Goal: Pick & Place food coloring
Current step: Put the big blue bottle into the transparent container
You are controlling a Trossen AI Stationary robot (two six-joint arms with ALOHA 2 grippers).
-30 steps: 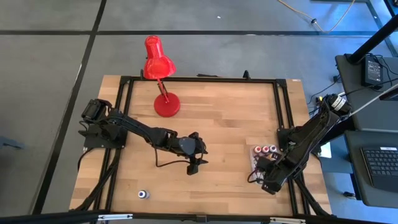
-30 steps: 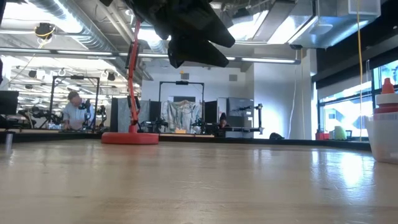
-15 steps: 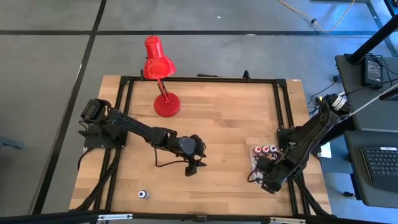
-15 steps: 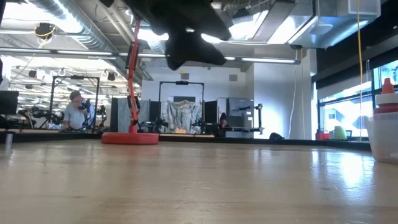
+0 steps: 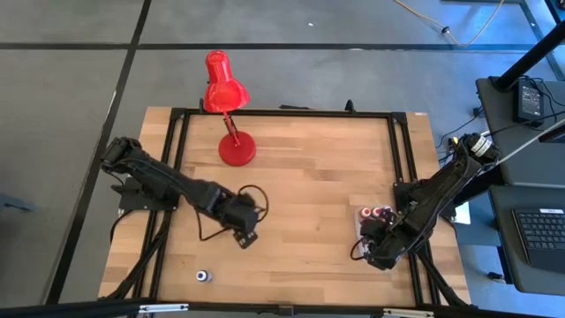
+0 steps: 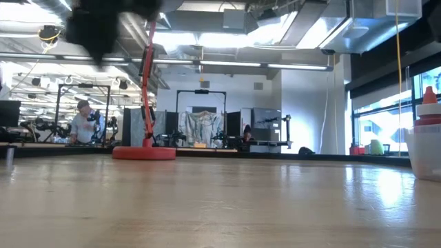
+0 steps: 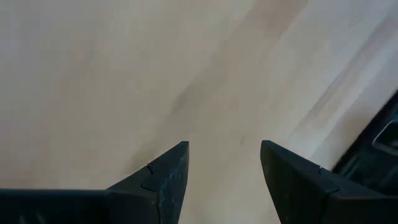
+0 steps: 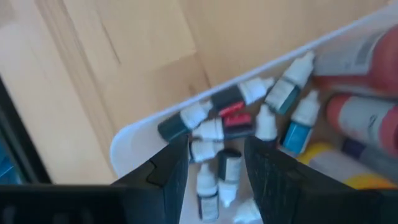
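- left end effector has just swung from mid-table toward the near-left part of the table over the last second; arm now folded back, so it's likely heading for the stray bottle
- left end effector fingers are spread open, nothing between them, only bare wood showing below; not touching anything
- lone food coloring bottle is standing on the table just beyond the left end effector, toward the near edge, apart from it; not yet reached
- right end effector is barely shifting, a small drift over the tub at the table's right side
- right end effector fingers are parted, hanging right above the tub's rim; holding nothing that I can see, contact with the bottles can't be told
- food coloring bottles are piled directly under the right end effector inside the tub, white caps, dark, red and blue bodies, next to bigger orange bottles
- red desk lamp is standing well away from both end effectors at the far side, not involved
- judgement: the stray one is still outside the tub, pick not started
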